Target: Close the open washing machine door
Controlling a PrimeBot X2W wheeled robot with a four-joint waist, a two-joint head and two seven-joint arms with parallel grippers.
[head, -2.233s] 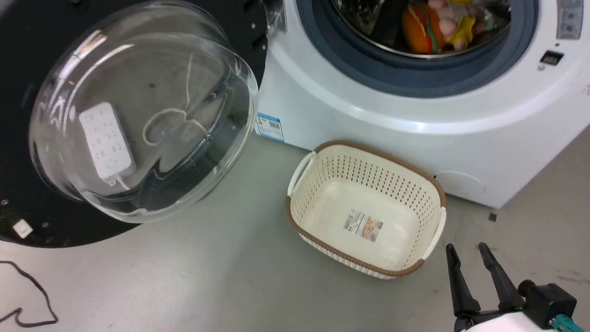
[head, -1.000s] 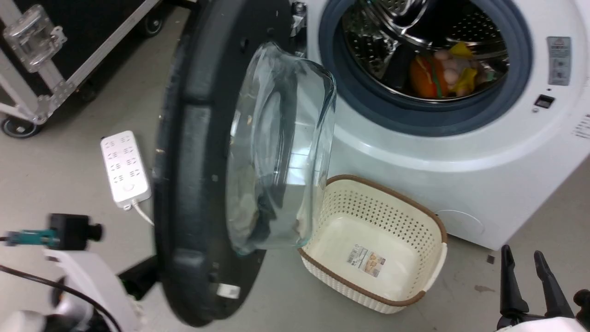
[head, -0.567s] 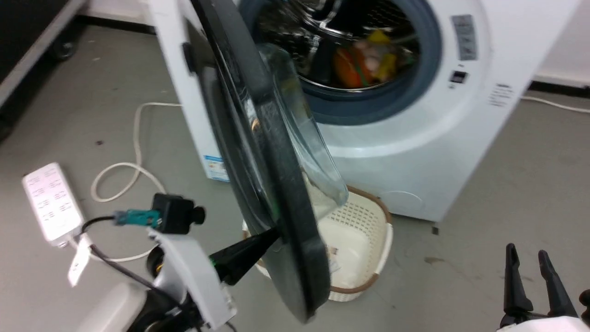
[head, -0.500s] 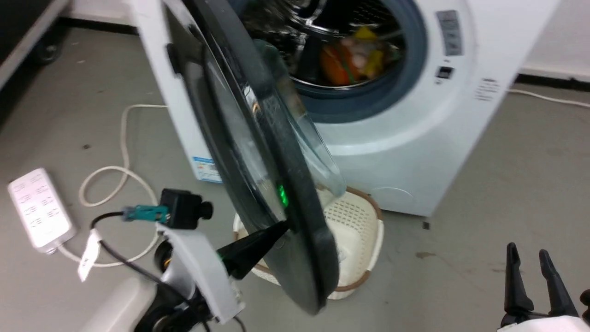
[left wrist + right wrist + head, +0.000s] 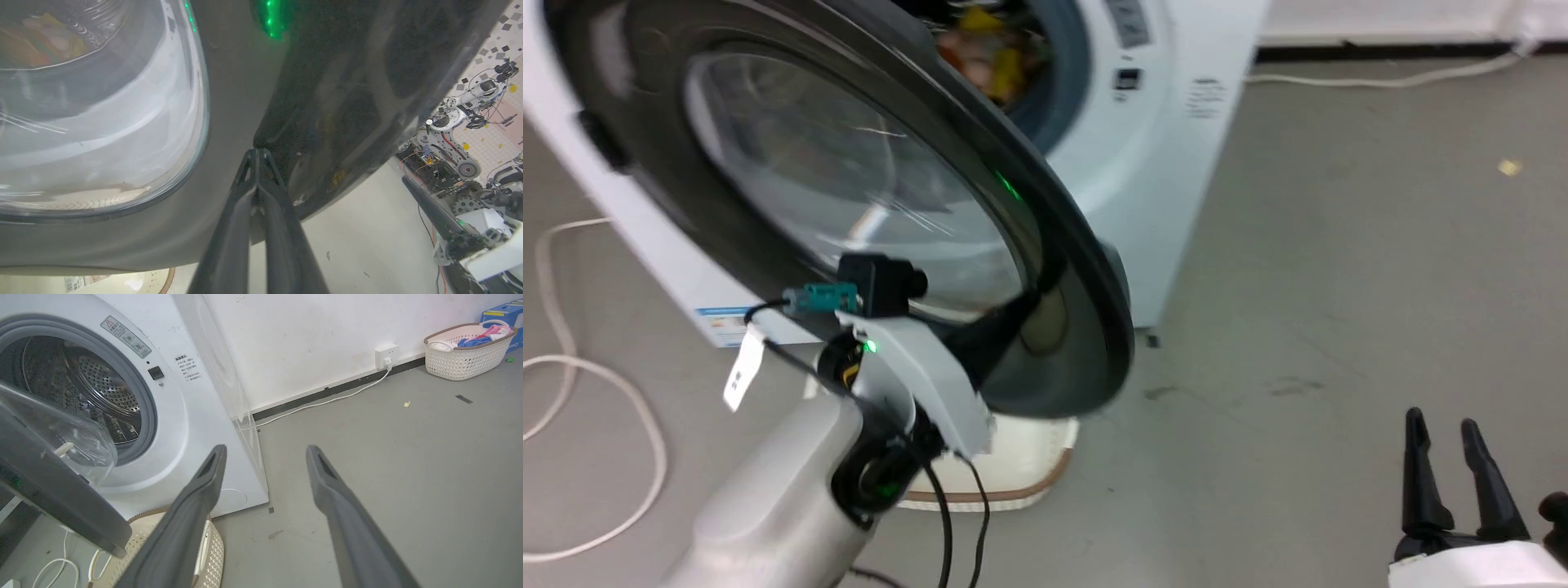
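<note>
Left claw (image 5: 257,152) is pinched tight on nothing, its tips pressed against the glossy black rim of the washing machine door (image 5: 849,204), which hangs part-closed across the washing machine (image 5: 1168,163) front. It's likely heavy, stiff and slippery, so push on the rim, not the glass! Right claw (image 5: 1437,425) hangs spread and idle. The latch is hidden, and blur in the head view muddies the gap.

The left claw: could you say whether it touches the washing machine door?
Touching. In the left wrist view, the shut left claw presses on the washing machine door.
</note>
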